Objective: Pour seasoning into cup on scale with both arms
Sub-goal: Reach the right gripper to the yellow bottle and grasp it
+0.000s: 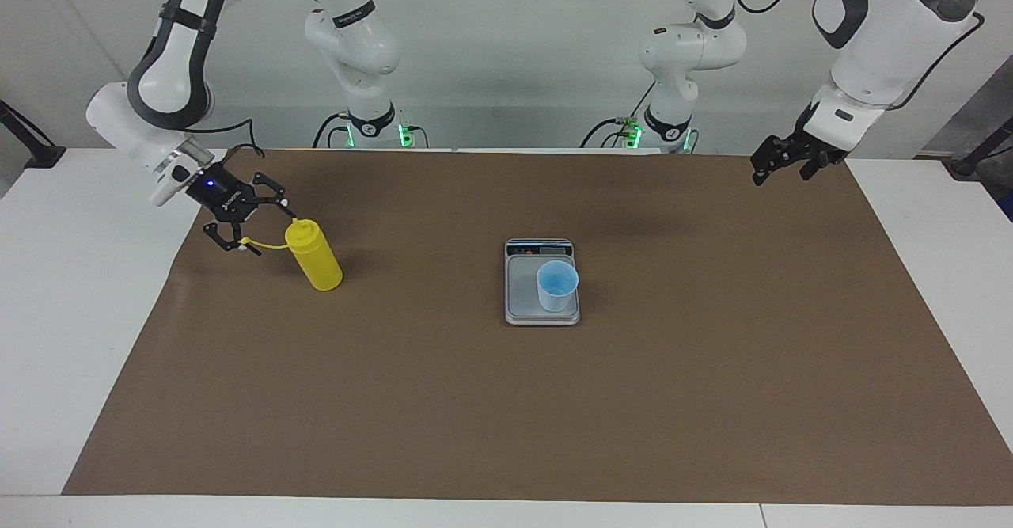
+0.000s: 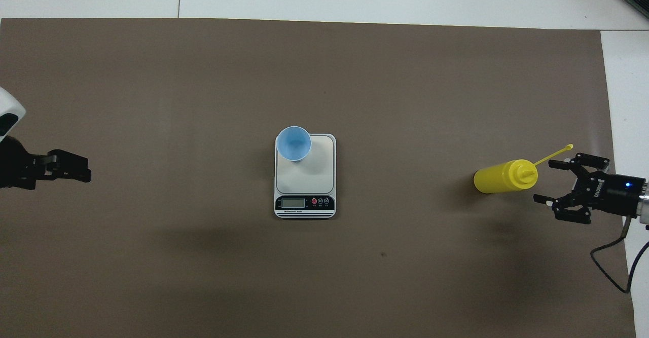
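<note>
The yellow seasoning bottle (image 1: 315, 259) (image 2: 502, 177) stands on the brown mat toward the right arm's end, and its thin cap strap (image 1: 265, 245) (image 2: 552, 154) sticks out sideways. My right gripper (image 1: 269, 231) (image 2: 546, 182) is open and level with the bottle's top. It sits beside the nozzle and over the strap, and holds nothing. The light-blue cup (image 1: 557, 286) (image 2: 293, 143) stands on the silver scale (image 1: 522, 298) (image 2: 314, 176) at mid-table, on the plate's corner farther from the robots. My left gripper (image 1: 766, 170) (image 2: 71, 165) hangs over the mat's edge at the left arm's end, with nothing in it.
The brown mat (image 1: 554, 417) covers most of the white table (image 1: 71, 314). The scale's dark display strip (image 2: 304, 203) faces the robots. A black cable (image 2: 616, 262) trails from the right wrist.
</note>
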Available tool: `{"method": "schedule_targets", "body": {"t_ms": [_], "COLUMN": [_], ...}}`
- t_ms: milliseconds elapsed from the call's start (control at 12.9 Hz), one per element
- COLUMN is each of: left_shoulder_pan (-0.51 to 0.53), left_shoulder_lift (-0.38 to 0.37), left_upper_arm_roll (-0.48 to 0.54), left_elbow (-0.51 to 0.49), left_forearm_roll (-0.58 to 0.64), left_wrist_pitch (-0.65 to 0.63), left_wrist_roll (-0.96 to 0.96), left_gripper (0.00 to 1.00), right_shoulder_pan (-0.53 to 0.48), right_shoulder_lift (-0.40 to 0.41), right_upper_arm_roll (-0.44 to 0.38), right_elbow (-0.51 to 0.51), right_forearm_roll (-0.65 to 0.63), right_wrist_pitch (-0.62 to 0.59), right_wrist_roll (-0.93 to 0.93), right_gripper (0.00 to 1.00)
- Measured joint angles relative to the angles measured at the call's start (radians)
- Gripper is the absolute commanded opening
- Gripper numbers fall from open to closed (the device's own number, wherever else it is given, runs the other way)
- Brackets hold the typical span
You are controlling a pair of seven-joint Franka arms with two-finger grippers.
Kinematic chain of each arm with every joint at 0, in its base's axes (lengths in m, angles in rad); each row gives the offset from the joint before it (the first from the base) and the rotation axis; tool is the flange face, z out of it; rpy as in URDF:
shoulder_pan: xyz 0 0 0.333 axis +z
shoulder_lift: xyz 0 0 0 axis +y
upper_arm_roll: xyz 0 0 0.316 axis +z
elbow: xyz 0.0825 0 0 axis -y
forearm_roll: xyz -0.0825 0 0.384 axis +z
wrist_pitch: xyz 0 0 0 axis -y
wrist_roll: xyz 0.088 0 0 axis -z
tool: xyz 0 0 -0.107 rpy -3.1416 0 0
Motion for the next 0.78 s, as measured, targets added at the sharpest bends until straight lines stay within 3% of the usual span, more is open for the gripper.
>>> {"method": "schedule_targets", "body": {"t_ms": [389,778], "left_shoulder_pan": [-0.02,0.005], "left_shoulder_lift": [-0.011,-0.022], "left_upper_arm_roll": [-0.006,0.015], "left_elbow": [-0.022,-0.022], "left_forearm_roll": [0.0,0.0], "left_wrist_pitch": [0.008,0.008], "left_wrist_roll": [-0.026,-0.099], "left_gripper": [1.0,1.0], "right_shoulder_pan": [0.001,0.002], "right_shoulder_lift": [0.051,0.188], "right_upper_arm_roll": [0.0,0.0], "right_elbow": [-0.033,-0.051], "right_forearm_roll": [0.134,0.264], "right_wrist_pitch": [0.001,-0.024], "right_wrist_roll": [-0.116,-0.31], "right_gripper": [1.0,1.0]}}
